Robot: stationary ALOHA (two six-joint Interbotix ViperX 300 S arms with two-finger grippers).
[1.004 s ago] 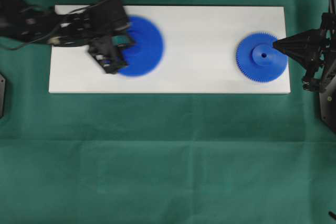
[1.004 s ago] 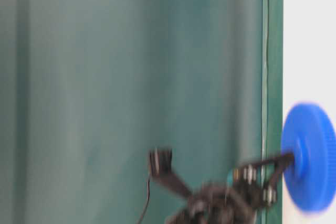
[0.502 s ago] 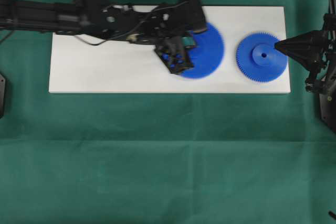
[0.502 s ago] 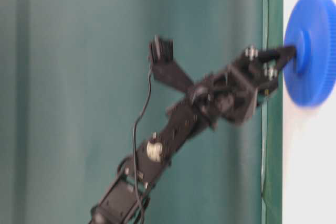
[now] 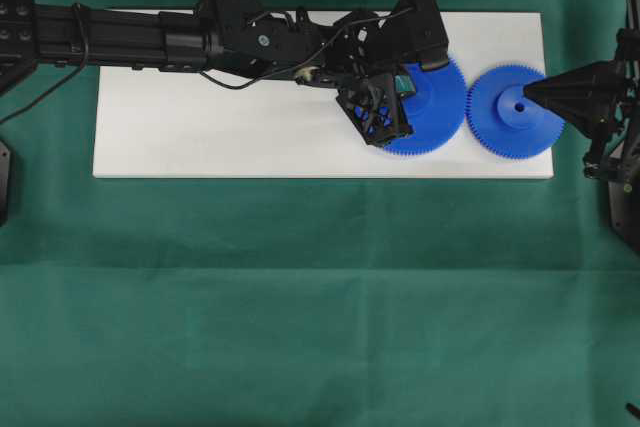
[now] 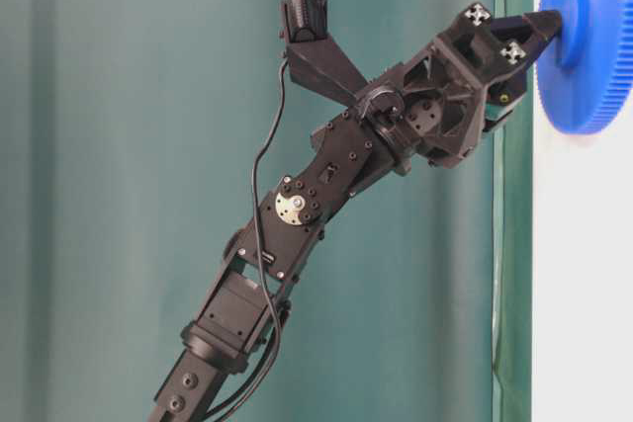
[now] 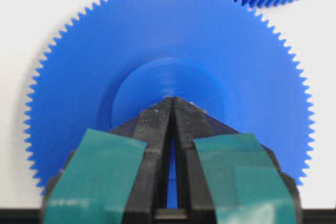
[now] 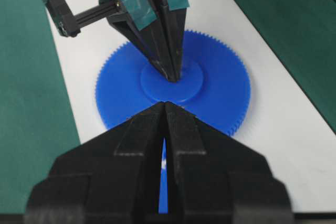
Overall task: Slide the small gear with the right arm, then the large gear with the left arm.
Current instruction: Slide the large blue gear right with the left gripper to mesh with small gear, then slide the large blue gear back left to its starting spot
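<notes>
Overhead, you can see both gears on the white board [image 5: 250, 137], near its right end: the large gear [image 5: 430, 112] sits just left of the small gear [image 5: 515, 112], their toothed rims touching or very nearly so. Your left gripper [image 5: 418, 79] reaches far across the board, its tip planted on the large gear's hub. The left wrist view shows that gripper [image 7: 173, 100] with its teal-taped fingers pressed together on nothing, the point resting on the hub. Your right gripper [image 5: 532, 94] is likewise pinched closed on nothing, its tip at the small gear's hub; the right wrist view shows the closed tip [image 8: 164, 106] with the left gripper [image 8: 170, 74] just beyond.

Both slides look essentially done, so the risks now lie in overshoot and contact:

- Push the large gear further and its teeth could shove the small gear farther past the board's right edge, which it already overhangs.
- The two tips are near each other; any further advance of the left arm [image 6: 326, 185] risks a collision.
- Lifting off at an angle could drag either gear sideways.
</notes>
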